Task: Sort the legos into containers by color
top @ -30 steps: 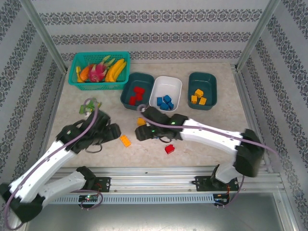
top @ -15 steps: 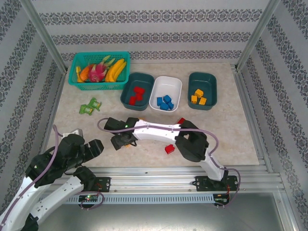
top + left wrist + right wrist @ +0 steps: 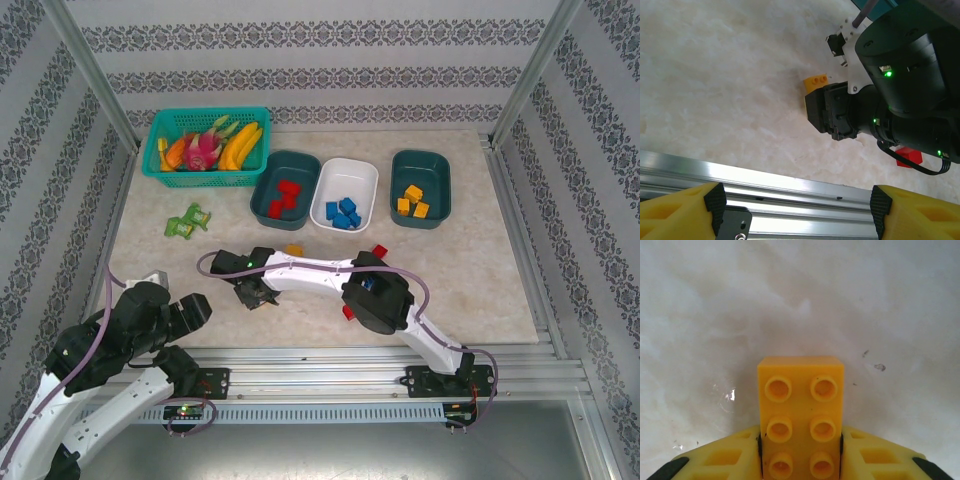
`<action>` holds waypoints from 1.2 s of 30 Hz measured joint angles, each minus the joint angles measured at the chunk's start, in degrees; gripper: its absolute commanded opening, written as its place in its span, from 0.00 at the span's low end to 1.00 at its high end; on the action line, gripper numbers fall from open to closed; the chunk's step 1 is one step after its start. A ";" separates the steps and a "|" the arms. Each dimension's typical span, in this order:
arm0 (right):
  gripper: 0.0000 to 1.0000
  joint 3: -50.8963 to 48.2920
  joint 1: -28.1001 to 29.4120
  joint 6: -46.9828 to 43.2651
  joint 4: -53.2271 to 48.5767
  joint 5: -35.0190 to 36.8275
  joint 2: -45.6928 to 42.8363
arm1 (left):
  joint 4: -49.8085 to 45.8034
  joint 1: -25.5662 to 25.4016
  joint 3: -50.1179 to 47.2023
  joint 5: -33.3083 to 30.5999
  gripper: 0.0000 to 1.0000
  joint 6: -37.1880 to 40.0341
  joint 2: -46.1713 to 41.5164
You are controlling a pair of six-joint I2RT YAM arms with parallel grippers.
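Pinching step in hand: the yellow-orange brick [image 3: 801,410] sits between the yellow fingers [image 3: 725,460] of the right gripper [image 3: 252,293]. Both pads are flush on its sides, studs facing the wrist camera. The hold is on the brick's near end only, and the far end juts out free. The brick is at table level, left of centre and well apart from the trays. Whether it has cleared the surface, I cannot tell.

Next move, as I judge it: lift straight up, then carry back and to the right to the right teal tray [image 3: 440,165], which already holds the yellow-orange ones. Release low, inside the rim. With an end-only grip the brick may pivot on the swing.

Other trays: white tray [image 3: 335,165] holds blue, left teal tray [image 3: 266,180] holds red.

Loose on the table: a second yellow-orange brick [image 3: 294,250], a red brick [image 3: 378,250], and another red brick [image 3: 909,156] beside the right arm.

Left gripper [image 3: 797,215]: jaws spread wide, nothing between them, hanging over the front rail [image 3: 765,180].

Surface: pale marbled tabletop [image 3: 480,270], smooth and flat. At back left are a mesh basket [image 3: 160,125] of toy fruit and a green toy [image 3: 186,222]. Patterned wallpaper on three sides, with aluminium posts.
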 measured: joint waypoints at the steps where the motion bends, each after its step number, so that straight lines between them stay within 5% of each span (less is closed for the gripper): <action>1: 0.31 0.00 -0.13 0.09 0.00 -0.02 -0.02 | 0.04 0.00 0.00 0.48 0.78 0.20 0.04; 7: 0.29 -0.94 -1.79 0.13 0.15 0.28 -2.16 | 3.98 0.00 0.87 4.33 0.78 3.50 5.55; 12: 0.29 -6.86 -7.19 0.11 0.11 1.20 -14.25 | 13.57 0.00 6.03 8.44 0.78 7.02 18.75; 21: 0.29 -17.97 -31.65 -1.62 1.18 1.09 -38.16 | 34.14 0.00 19.78 15.17 0.78 10.54 46.07; 30: 0.29 -20.20 -52.41 -6.95 1.25 -1.16 -35.98 | 45.20 -1.31 36.54 19.74 0.78 11.69 69.88; 36: 0.29 -14.49 -59.21 -10.75 1.18 -0.46 -26.18 | 48.87 -2.01 48.98 22.56 0.78 11.85 84.65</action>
